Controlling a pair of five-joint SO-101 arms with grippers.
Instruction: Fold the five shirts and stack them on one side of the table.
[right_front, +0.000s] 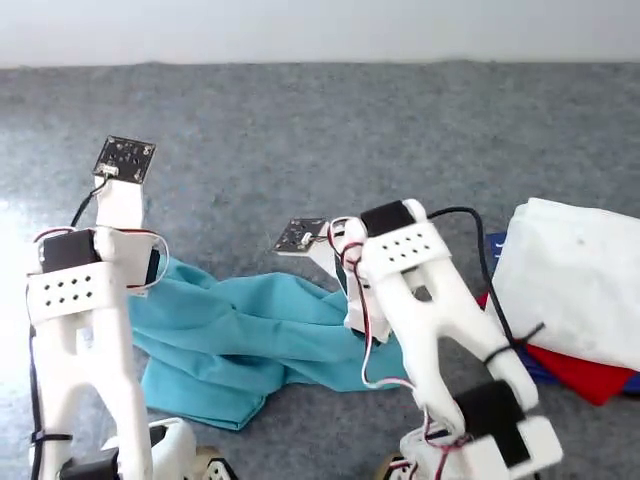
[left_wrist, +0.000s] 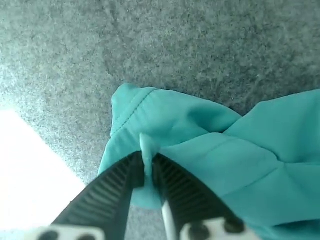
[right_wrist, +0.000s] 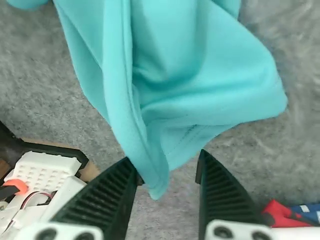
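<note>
Pinches a fold of the teal shirt (left_wrist: 210, 145) in the left gripper (left_wrist: 147, 161), nearly closed. Holds the right gripper (right_wrist: 166, 161) spread around a hanging edge, clamping nothing. Leaves it crumpled on the table (right_front: 300, 130) between 2 arms. Likely light, limp, slippery: best grabbed at seams.

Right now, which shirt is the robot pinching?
The teal shirt, pinched in the left gripper. The white shirt, red shirt and blue shirt lie piled at the table's side.
</note>
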